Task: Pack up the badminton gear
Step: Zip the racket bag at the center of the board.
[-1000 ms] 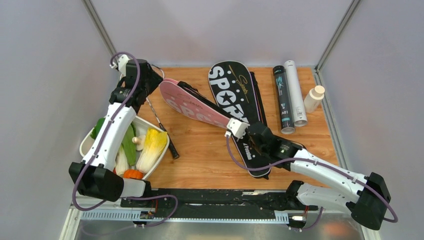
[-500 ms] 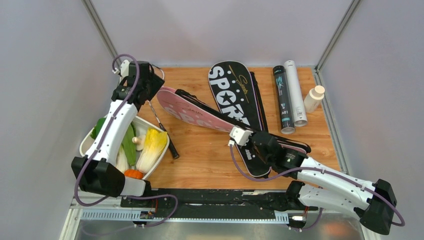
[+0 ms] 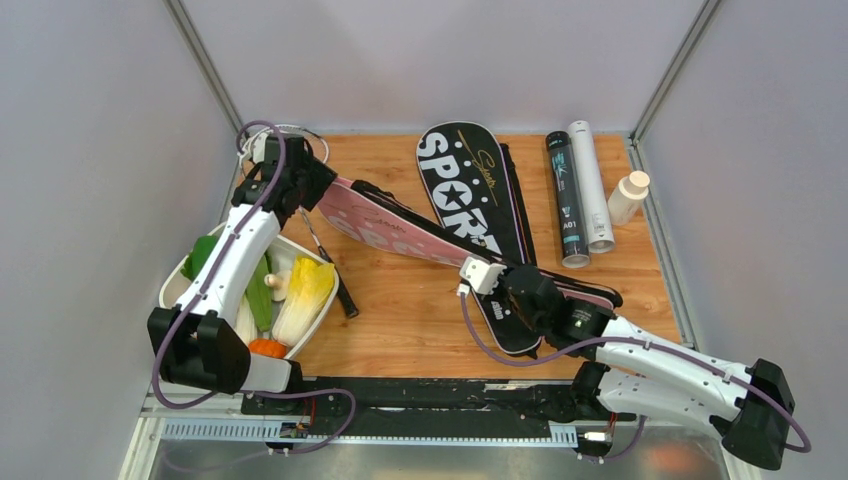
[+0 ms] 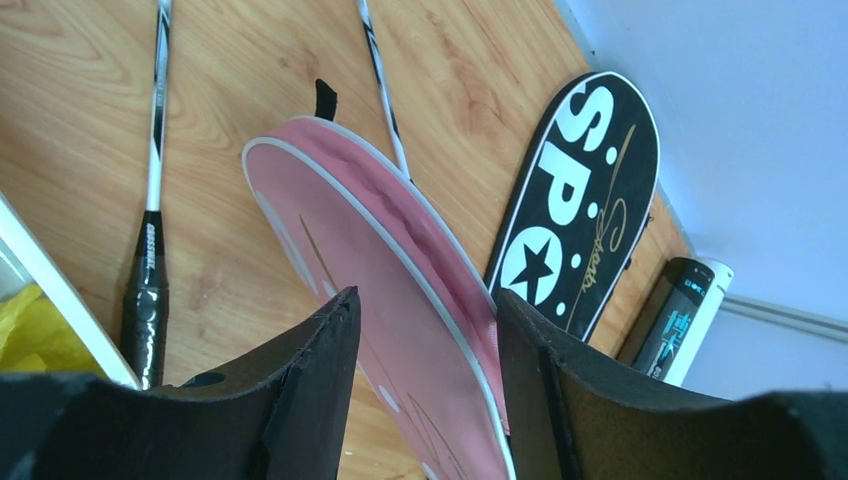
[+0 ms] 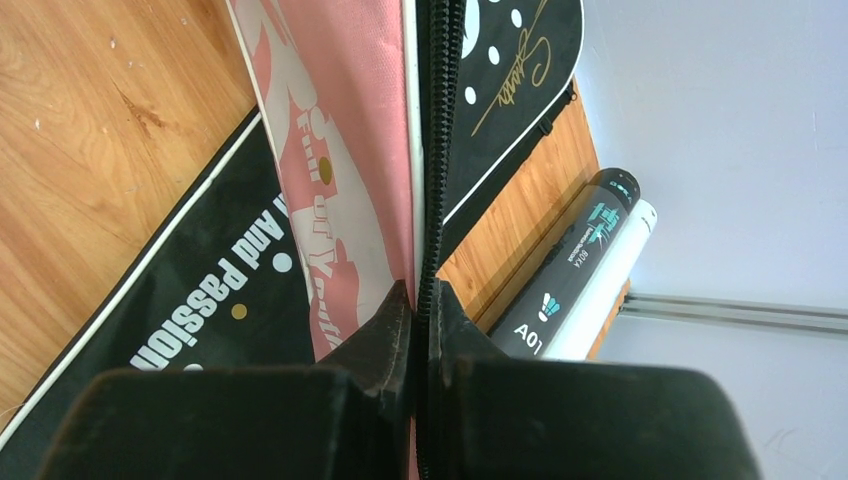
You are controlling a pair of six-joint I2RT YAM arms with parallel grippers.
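Tray (image 3: 297, 244): white, at the table's left edge, filled with vegetables.
Racket (image 4: 145, 300): flat on the wood just beside the tray, black grip nearest the tray, thin shaft running away toward the far side.
Left gripper (image 4: 425, 300): above the far-left corner, fingers (image 4: 320, 350) spread with the rounded end of the pink bag between them. Cannot tell whether pressing on that end or merely astride it.
Second shaft (image 4: 380, 90): silver, on the wood beyond the gripper, vanishing behind the pink bag's end.
Pink bag (image 3: 400, 225): slanting from the far left toward the near right, tilted up on one edge, crossing over the lower part of the black bag.
Black bag (image 3: 465, 185): flat on the table at the middle, "SPORT" in white letters, wide end toward the far wall.
Right gripper (image 5: 421, 300): clenched tight on the zipper edge of the pink bag around the middle of its length.
Black tube (image 3: 565, 200): lying lengthwise right of the black bag, apart from it.
White tube (image 3: 590, 180): lying alongside the black tube, touching it on its right.
Bottle (image 3: 628, 197): small, white, tan cap, upright just beside the white tube at the right edge.
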